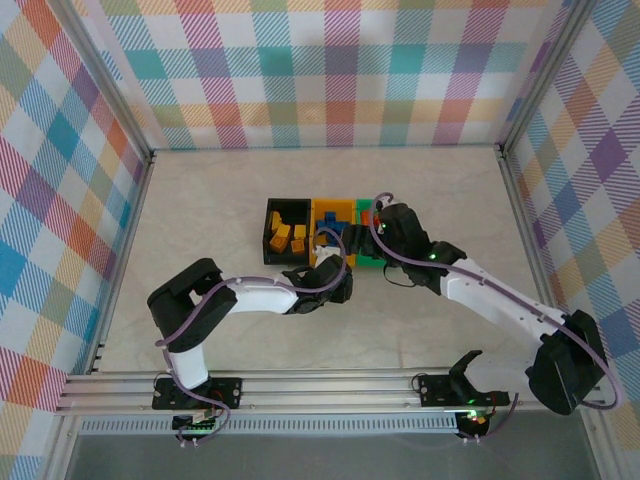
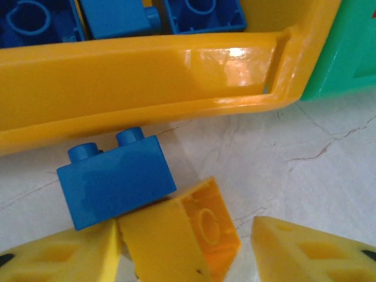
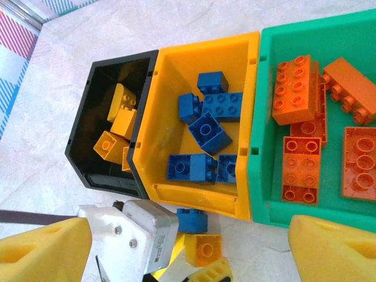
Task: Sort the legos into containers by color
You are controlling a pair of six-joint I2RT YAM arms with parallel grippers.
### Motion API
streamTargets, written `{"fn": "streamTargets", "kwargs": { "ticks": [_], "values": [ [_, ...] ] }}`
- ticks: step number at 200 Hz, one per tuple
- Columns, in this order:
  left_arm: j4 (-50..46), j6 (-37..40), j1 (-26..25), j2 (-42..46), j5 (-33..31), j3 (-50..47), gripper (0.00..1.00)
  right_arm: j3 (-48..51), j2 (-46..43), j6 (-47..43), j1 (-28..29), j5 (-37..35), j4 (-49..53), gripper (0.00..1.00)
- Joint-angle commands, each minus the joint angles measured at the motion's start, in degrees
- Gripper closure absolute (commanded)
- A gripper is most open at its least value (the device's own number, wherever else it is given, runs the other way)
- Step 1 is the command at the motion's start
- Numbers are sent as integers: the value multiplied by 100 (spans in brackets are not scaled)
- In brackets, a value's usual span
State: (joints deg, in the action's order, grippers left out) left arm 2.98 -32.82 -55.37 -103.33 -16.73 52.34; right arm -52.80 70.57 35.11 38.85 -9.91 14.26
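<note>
Two bricks lie on the surface (image 2: 282, 153) beside the yellow bin (image 2: 117, 76): a blue brick (image 2: 114, 179) and, touching it at its 5 o'clock, a yellow brick (image 2: 179, 235). Your left claw (image 2: 187, 247) stands open astride the yellow brick, one finger (image 2: 70, 258) touching, the other apart. Your right claw (image 3: 188, 235) hangs wide open, empty. Next, likely: pinch, lift, carry to the black bin (image 3: 79, 155) at the yellow bin's 9 o'clock.

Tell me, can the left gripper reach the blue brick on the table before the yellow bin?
Probably yes, but not cleanly. The blue brick lies just beyond the left gripper. However, a yellow brick sits between its fingers, touching it, and the yellow bin wall stands close behind.
</note>
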Motion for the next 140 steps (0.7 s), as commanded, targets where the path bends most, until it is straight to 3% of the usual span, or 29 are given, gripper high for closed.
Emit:
{"fn": "streamTargets", "kwargs": {
  "ticks": [1, 37, 70, 107, 125, 140],
  "values": [
    [-141, -63, -9, -122, -18, -30, 49, 93, -194, 0, 17, -164, 24, 13],
    [-120, -227, -59, 266, 34, -349, 65, 203, -223, 91, 4, -156, -31, 13],
    [-312, -479, -307, 1156, -58, -816, 66, 276, -183, 145, 8, -151, -37, 13],
    [-1193, -581, -386, 2778, -455, -1083, 66, 550, -185, 236, 4, -85, -116, 13],
    [-1823, -288, -177, 3249, -775, -794, 65, 743, -174, 285, 17, 4, -219, 13],
    [-2140, -124, 400, 3329, -574, -513, 65, 891, -136, 364, 50, 50, -291, 14]
  ]
}}
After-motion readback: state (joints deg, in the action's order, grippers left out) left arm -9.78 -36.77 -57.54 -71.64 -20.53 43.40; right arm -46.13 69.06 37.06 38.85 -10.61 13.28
